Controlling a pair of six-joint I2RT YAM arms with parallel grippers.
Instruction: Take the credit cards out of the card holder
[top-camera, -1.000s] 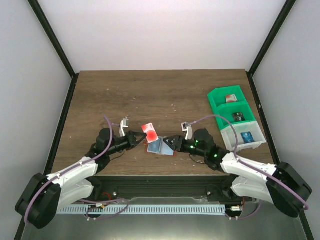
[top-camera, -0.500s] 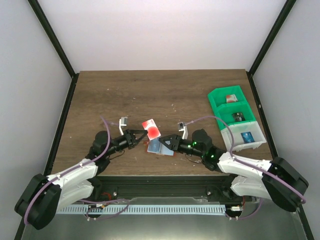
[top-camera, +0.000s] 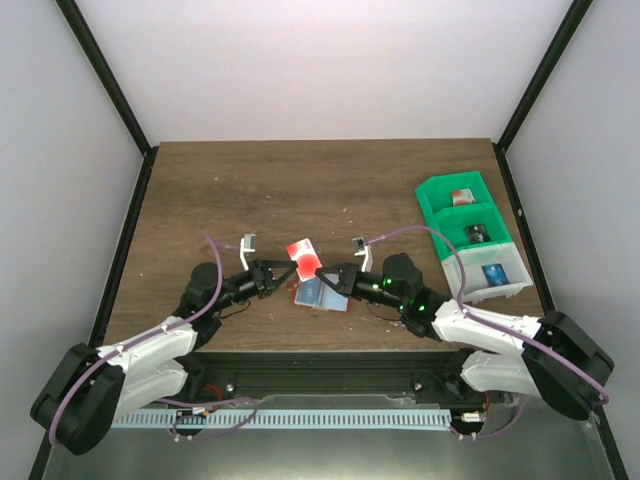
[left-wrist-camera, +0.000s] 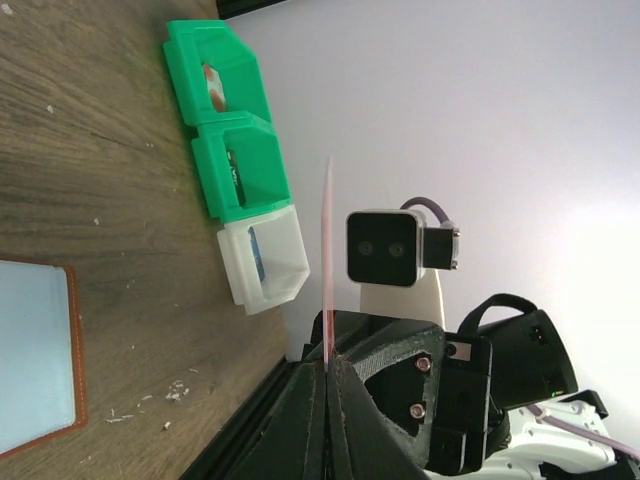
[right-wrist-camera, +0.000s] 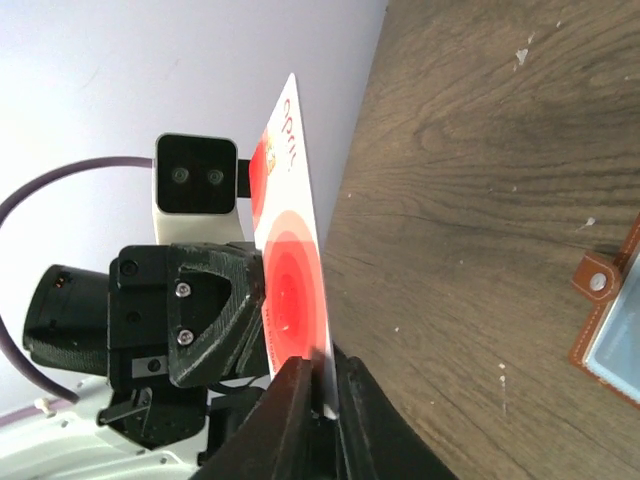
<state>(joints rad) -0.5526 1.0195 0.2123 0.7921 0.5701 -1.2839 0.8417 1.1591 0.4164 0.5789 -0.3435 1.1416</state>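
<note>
A red-and-white credit card (top-camera: 302, 256) is held up above the table between my two grippers. My left gripper (top-camera: 283, 272) is shut on its left edge; in the left wrist view the card (left-wrist-camera: 327, 260) stands edge-on out of the closed gripper (left-wrist-camera: 327, 365). My right gripper (top-camera: 322, 272) has its jaws closed round the card's other edge; in the right wrist view the card (right-wrist-camera: 290, 260) sits between them at the gripper's tip (right-wrist-camera: 322, 385). The card holder (top-camera: 322, 294) lies open on the table below, pale blue inside up, also seen in both wrist views (left-wrist-camera: 35, 355) (right-wrist-camera: 615, 340).
Two joined green bins (top-camera: 462, 212) and a white bin (top-camera: 490, 272) stand at the right, each with a card inside; they also show in the left wrist view (left-wrist-camera: 235, 140). The table's near edge lies just in front of the holder.
My left gripper lifted the red-and-white card slightly. My right gripper moved left and up from beside the holder to the card and closed on its edge.
</note>
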